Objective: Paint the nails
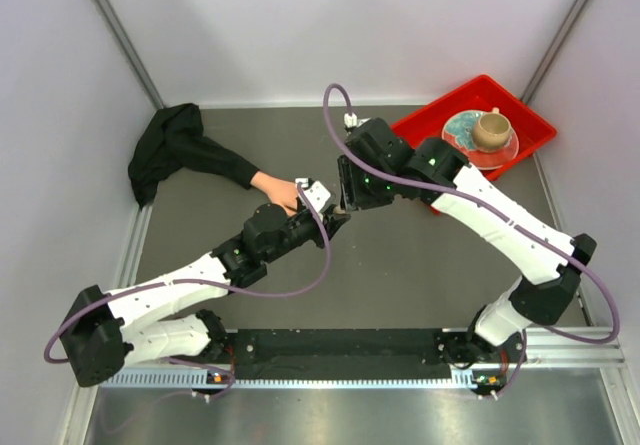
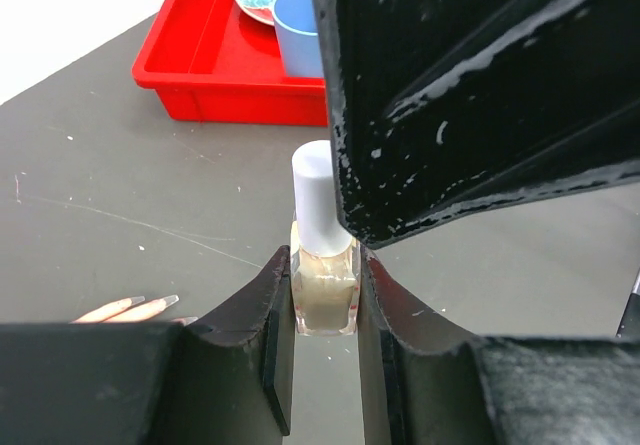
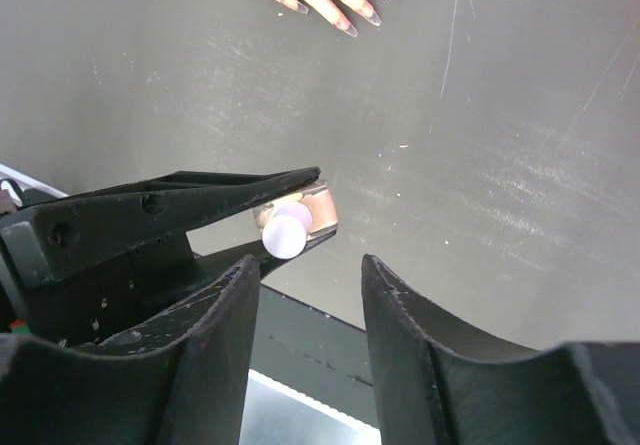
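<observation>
A dark grey table (image 1: 400,265) sits between white walls. One mannequin hand (image 1: 272,189) in a black sleeve (image 1: 190,150) lies left of centre. Its nails (image 3: 346,27) are long, pointed, pale pink and glossy; four show near the left gripper (image 2: 322,315), which clamps one tan, white-capped bottle (image 2: 318,200). The right gripper (image 3: 312,325) hangs over that cap, jaws apart, holding nothing. One red tray (image 1: 420,123) stands rear right.

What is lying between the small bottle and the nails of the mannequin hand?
One black finger of the left gripper: it separates the bottle from the nails, as the right wrist view shows.
</observation>
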Robot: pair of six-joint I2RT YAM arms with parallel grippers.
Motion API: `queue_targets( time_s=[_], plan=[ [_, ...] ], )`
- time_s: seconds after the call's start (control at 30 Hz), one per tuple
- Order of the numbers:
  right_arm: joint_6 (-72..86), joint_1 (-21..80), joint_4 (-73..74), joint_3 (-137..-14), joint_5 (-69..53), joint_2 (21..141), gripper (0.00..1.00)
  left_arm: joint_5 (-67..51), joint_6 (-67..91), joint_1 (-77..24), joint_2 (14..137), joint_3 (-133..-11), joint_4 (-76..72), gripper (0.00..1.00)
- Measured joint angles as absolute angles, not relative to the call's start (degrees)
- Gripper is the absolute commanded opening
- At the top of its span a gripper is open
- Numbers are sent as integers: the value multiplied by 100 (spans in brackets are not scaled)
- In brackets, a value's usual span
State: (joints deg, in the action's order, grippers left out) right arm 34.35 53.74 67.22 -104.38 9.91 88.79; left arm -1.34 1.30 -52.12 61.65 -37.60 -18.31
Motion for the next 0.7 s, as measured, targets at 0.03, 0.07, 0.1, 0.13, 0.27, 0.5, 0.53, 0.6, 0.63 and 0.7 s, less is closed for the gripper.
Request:
queue_targets(
  time_s=[0.03, 0.07, 0.1, 0.13, 0.27, 0.5, 0.53, 0.6, 0.63, 0.7],
  plan=[
    [3435, 5378, 6726, -10438, 991, 8899, 42, -134, 130, -5212, 6165, -3760, -1831, 0],
    [3435, 5380, 6722, -10438, 989, 8906, 40, -137, 130, -5212, 6165, -3760, -1831, 0],
    [3435, 5384, 6716, -10438, 987, 8914, 40, -139, 130, -5212, 6165, -3760, -1831, 0],
    [3435, 5384, 6707, -10438, 987, 8919, 37, -141, 130, -5212, 6165, -3760, -1831, 0],
    [3435, 5384, 6659, -10438, 985, 8941, 36, -143, 132, -5212, 6165, -3760, -1831, 0],
    [3433, 5384, 6547, -10438, 976, 8993, 33, -213, 137, -5212, 6165, -3760, -1831, 0],
    [3428, 5384, 6539, -10438, 974, 9006, 28, -228, 137, -5212, 6165, -3760, -1831, 0],
    [3415, 5384, 6517, -10438, 956, 9032, 24, -239, 141, -5212, 6165, -3760, -1831, 0],
    [3411, 5384, 6506, -10438, 947, 9043, 22, -252, 152, -5212, 6165, -3760, -1831, 0],
    [3409, 5387, 6493, -10436, 921, 9061, 15, -268, 161, -5212, 6165, -3760, -1831, 0]
  ],
)
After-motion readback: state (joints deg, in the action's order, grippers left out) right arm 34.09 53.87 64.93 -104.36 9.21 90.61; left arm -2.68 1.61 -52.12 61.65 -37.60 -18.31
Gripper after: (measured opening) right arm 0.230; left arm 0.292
